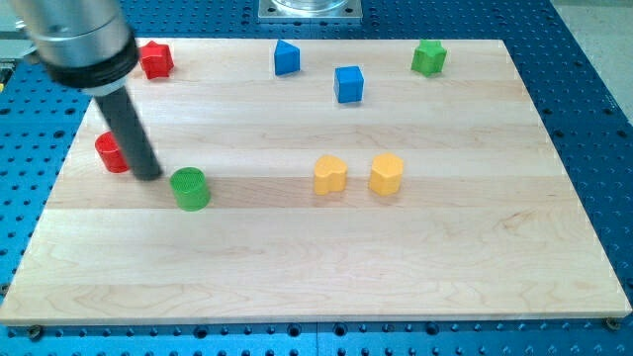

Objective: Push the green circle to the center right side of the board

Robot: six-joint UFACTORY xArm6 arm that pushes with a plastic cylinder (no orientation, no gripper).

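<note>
My tip sat bare, holding nothing, just left of green circle on the board's left-center, red cylinder partly behind rod, two yellow blocks mid-board

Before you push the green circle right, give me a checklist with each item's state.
1. My tip on the green circle's left side: ok, just left of it and slightly toward the view's top.
2. Tip touching the circle: cannot tell, the gap looks small.
3. Straight path right: not ok, the two yellow blocks sit near that line.
4. Centre right of the board free of blocks: ok.
5. Red block behind the rod, out of the push: ok.
6. Blue blocks off the path: ok.
</note>
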